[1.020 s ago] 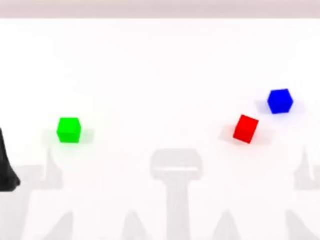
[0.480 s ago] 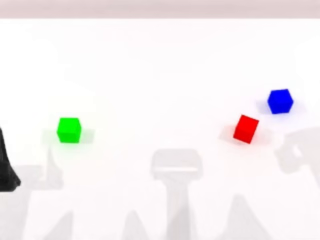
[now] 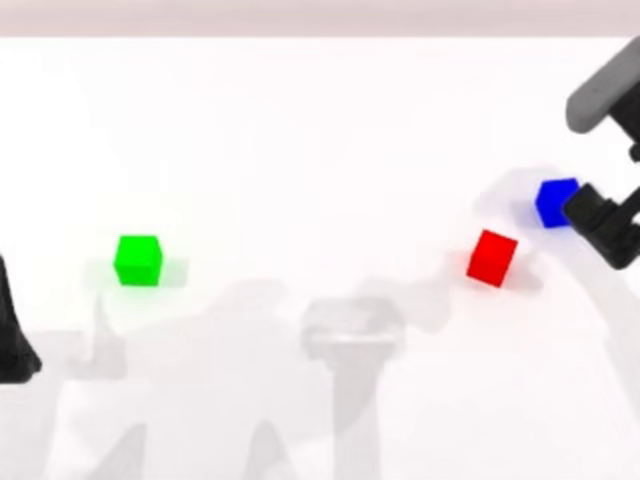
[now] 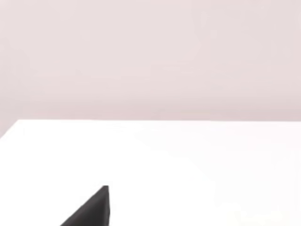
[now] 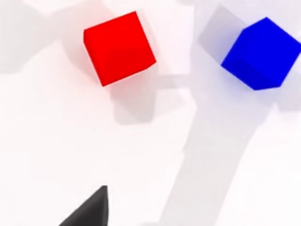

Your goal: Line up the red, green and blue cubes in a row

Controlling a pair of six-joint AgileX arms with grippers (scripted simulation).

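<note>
L arm sits parked at the surface's far left edge, well left of the green cube; can't tell its hand state. Green cube lies alone, far left of the red cube. Blue cube is just right of red, slightly behind it, not touching. R hand hangs right beside blue; fingers' state can't tell.

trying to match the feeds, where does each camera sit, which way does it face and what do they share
Top view: above the table, looking down; shows green cube, red cube, blue cube, the right gripper beside the blue cube, the left arm at the left edge.
Left wrist view: faces across bare table to the far wall; one dark fingertip shows.
Right wrist view: looks down at the red and blue cubes; one fingertip shows.
Shared: top and right wrist views both show those two cubes.
</note>
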